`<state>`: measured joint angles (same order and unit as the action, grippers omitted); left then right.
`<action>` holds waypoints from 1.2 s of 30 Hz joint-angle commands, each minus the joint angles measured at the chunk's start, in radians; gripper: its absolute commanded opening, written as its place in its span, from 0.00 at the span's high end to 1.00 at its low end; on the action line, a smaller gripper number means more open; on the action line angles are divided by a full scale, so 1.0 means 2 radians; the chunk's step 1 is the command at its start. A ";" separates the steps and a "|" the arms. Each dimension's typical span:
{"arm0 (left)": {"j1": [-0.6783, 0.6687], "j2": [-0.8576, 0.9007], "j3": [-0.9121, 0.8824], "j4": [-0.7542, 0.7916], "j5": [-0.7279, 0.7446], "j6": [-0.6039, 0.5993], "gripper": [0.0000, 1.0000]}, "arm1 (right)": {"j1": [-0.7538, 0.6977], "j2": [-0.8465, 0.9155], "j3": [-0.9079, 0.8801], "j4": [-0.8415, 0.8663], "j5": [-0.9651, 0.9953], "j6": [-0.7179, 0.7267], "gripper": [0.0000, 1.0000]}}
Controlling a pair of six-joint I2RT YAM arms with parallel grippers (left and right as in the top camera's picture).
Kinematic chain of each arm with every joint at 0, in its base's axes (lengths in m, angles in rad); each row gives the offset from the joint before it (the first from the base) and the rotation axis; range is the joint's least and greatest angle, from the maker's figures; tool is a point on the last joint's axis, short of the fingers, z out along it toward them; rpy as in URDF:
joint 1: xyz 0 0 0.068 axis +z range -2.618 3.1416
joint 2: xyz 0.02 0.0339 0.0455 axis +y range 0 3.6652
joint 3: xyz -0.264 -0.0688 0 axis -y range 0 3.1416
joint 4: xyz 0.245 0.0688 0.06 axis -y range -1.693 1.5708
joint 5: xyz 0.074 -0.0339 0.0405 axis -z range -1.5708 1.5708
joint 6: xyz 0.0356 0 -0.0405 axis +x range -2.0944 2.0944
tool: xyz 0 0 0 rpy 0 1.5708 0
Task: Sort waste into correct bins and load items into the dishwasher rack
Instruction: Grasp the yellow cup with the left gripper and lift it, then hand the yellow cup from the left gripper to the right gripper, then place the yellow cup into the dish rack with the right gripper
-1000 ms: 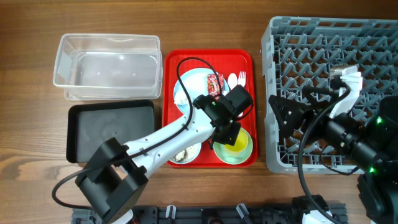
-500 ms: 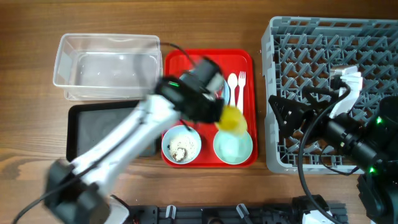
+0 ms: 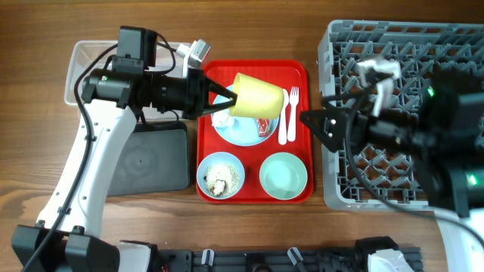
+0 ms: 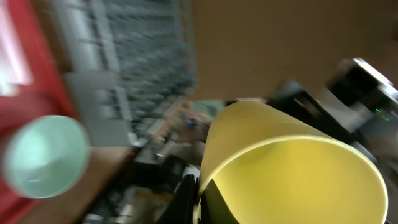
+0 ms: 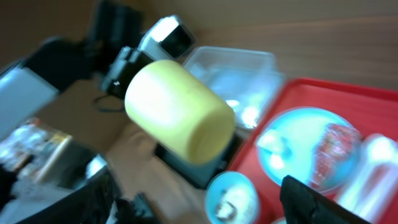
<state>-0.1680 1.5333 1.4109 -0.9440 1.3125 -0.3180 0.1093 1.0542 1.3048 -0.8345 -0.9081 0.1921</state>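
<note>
We reckon handover: left gripper (image 3: 225, 100) clamps yellow cup (image 3: 259, 97) sideways high above red tray; right gripper (image 3: 318, 130) gapes empty.

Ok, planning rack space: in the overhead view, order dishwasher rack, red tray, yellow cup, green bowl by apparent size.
dishwasher rack
red tray
yellow cup and pale green bowl: alike; the raised cup sits nearer the camera, so unranked.

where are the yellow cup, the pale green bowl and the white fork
yellow cup (image 3: 257, 96), overhead view, on its side wall
pale green bowl (image 3: 283, 175), overhead view, on its inner bottom
white fork (image 3: 293, 113), overhead view, on its handle
</note>
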 commanded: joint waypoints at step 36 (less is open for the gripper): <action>-0.006 -0.001 0.002 -0.015 -0.160 0.013 0.00 | 0.092 -0.138 0.009 -0.108 0.433 0.070 0.51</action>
<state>-0.1856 1.5333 1.4109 -0.9691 1.1152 -0.3004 0.2974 0.8387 1.3109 -0.9508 -0.4362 0.2443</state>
